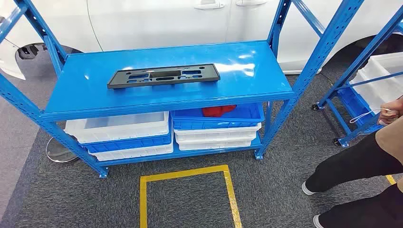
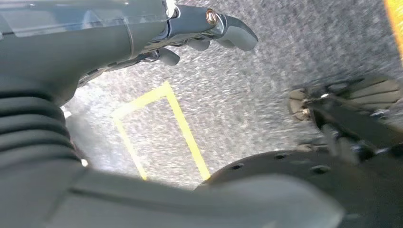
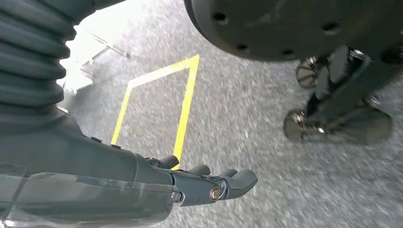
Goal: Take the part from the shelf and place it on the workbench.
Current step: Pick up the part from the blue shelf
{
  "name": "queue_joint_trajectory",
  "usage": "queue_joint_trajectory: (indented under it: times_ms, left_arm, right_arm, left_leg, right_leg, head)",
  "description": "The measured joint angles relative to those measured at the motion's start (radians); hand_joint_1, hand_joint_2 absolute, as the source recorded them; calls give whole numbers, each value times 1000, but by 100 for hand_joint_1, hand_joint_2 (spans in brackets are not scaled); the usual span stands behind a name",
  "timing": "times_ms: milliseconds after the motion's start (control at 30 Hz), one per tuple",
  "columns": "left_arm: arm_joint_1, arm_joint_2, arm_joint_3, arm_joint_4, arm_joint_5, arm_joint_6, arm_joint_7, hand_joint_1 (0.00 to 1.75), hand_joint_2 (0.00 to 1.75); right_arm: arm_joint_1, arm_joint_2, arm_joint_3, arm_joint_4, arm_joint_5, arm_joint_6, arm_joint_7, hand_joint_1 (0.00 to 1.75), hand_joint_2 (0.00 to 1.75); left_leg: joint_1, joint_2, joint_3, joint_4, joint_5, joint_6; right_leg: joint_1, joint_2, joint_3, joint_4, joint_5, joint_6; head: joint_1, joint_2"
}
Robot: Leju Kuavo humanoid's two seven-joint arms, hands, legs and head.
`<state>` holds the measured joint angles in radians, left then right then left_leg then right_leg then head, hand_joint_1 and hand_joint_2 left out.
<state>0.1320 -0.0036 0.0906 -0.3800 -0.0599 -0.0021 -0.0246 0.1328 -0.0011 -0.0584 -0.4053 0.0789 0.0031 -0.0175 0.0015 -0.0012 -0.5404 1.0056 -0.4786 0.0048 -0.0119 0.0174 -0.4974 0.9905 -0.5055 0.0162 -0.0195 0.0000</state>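
A flat black plastic part [image 1: 164,76] with several cut-outs lies on the top board of the blue shelf [image 1: 85,102], left of its middle. My left hand [image 2: 199,33] hangs over grey carpet in the left wrist view, fingers stretched out and holding nothing. My right hand [image 3: 209,183] hangs the same way in the right wrist view, fingers apart and empty. Both hands are far below the shelf board and apart from the part.
White and blue bins [image 1: 123,135] are stacked on the lower shelf level, one with a red item [image 1: 217,110]. A yellow taped square [image 1: 187,194] marks the carpet before the shelf. A person [image 1: 361,166] stands at right beside a second blue rack [image 1: 366,90]. A white car is behind.
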Motion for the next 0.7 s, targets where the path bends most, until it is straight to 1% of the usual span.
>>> queue_joint_trajectory:
  times_ms: [33, 67, 167, 200, 367, 600, 700]
  left_arm:
    - [-2, 0, 10, 0, -7, -1, -4, 0, 175]
    - [-5, 0, 20, 0, -14, -1, -7, 0, 175]
    - [-19, -1, 88, 0, -57, -4, -29, 0, 44]
    - [-23, -1, 112, 0, -71, -5, -38, 0, 0]
    - [-48, -4, 232, 4, -149, -7, -84, 0, 0]
    - [-80, -13, 382, 19, -244, -9, -136, 0, 0]
    - [-89, -17, 435, 26, -278, -10, -155, 0, 0]
  right_arm:
    - [-3, 0, -7, 1, 10, 0, -4, 0, 175]
    - [-6, 0, -13, 2, 19, 0, -9, 0, 131]
    - [-27, 2, -50, 8, 74, 7, -40, 0, 0]
    - [-35, 4, -58, 8, 89, 12, -53, 0, 0]
    - [-78, 13, -64, -29, 125, 37, -125, 0, 0]
    - [-149, 19, -30, -170, 106, 78, -211, 0, 0]
    - [-182, 23, -9, -250, 93, 98, -241, 0, 131]
  left_leg:
    - [0, 0, 0, 0, 0, 0]
    - [0, 0, 0, 0, 0, 0]
    - [0, 0, 0, 0, 0, 0]
    - [0, 0, 0, 0, 0, 0]
    - [0, -1, 1, 0, 1, 0]
    - [0, -1, 2, 0, 1, 0]
    - [-1, -1, 2, 2, 1, 0]
  right_leg:
    - [0, 0, 0, 0, 0, 0]
    - [0, 0, 0, 0, 0, 0]
    - [0, 0, 1, 0, 0, 0]
    - [0, 0, 1, 0, 0, 0]
    - [0, 0, 2, 0, 0, 0]
    - [0, 0, 4, 1, 0, 0]
    - [-1, 0, 4, 0, 1, 1]
  head:
    - [0, 0]
    - [0, 0]
    - [0, 0]
    - [0, 0]
    - [0, 0]
    - [0, 0]
    - [0, 0]
